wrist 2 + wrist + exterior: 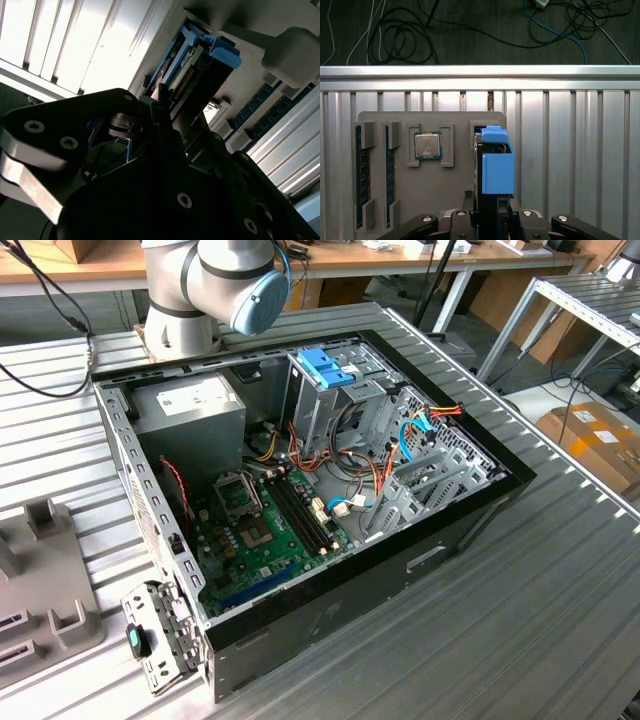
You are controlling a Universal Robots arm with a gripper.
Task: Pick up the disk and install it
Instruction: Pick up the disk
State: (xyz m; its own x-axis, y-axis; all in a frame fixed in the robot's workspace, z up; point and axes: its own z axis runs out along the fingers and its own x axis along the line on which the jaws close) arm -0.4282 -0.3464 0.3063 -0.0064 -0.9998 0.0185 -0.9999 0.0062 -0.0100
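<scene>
While clamped edge-on by the fingers of the gripper (492,215), the disk (497,167) is held over the grey fixture tray (455,190); a processor (427,146) and two memory modules (359,175) are seated in that tray, on the slatted table (570,160).

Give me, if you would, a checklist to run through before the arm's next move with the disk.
1. In the first wrist view the disk stands centred at the gripper: ok.
2. Firm hold of the gripper on the disk: cannot tell.
3. The disk lifted free of the gray tray: cannot tell.
4. The computer case lies open for access: ok.
5. The metal cage has a free bay: cannot tell.
6. The loose cables kept away from the cage: not ok, they lie right beside it.
</scene>
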